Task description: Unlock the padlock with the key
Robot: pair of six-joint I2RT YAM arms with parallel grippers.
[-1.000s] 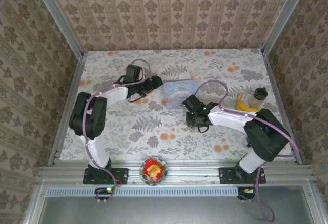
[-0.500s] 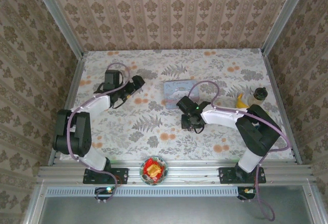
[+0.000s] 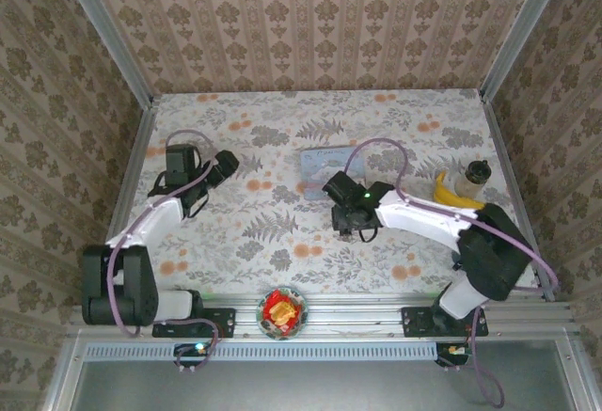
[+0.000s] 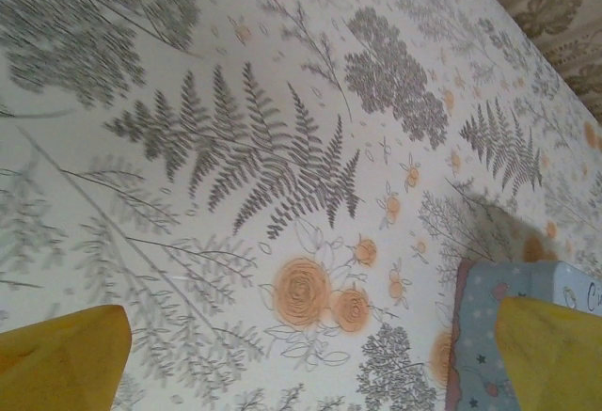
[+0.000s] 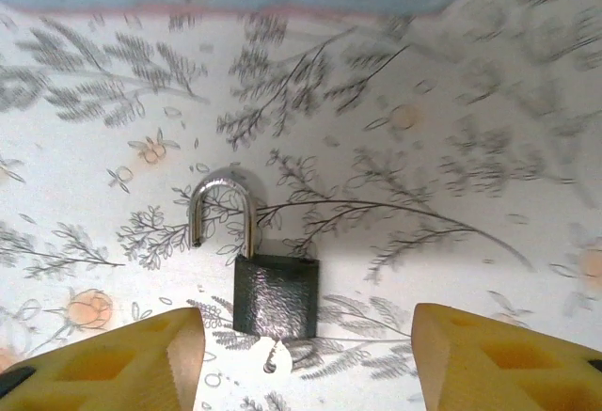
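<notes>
Padlock lies flat on the counter inside the spread, empty right gripper; an off-centre pinch could skid it away. The left gripper, at the left, gapes empty too.

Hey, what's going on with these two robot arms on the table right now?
The right gripper hangs open just above the padlock, which lies flat on the flowered tablecloth a little in front of the pale blue tin. It grips nothing yet. The left gripper is open and empty too, off to the left over bare cloth, with a corner of the tin beside one finger.
</notes>
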